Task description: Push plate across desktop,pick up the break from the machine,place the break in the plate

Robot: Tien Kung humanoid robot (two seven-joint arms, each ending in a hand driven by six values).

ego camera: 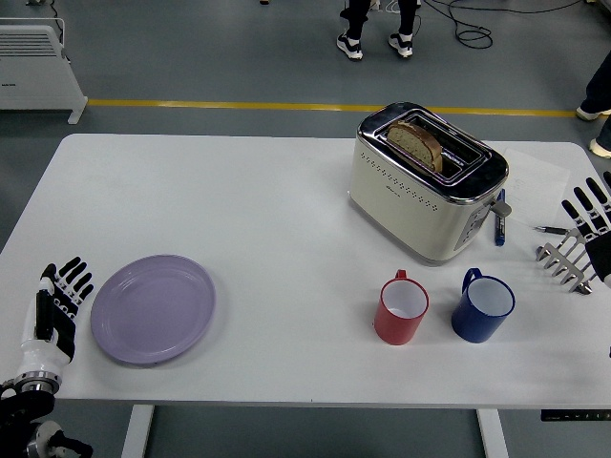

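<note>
Left hand (55, 310), fingers spread, rests at the table's (239, 191) left edge just beside the empty plate (153, 308); bare tabletop lies beyond. Right hand (584, 234) is open at the right edge. Bread (416, 145) stands upright in the toaster (420, 191) slot.

- Open tabletop (267, 210) from plate (154, 308) toward toaster (427, 181) at 2 o'clock.
- Blocked at toaster's 6 o'clock by red mug (401, 308) and blue mug (482, 306).
- Clear above bread (416, 144).
</note>
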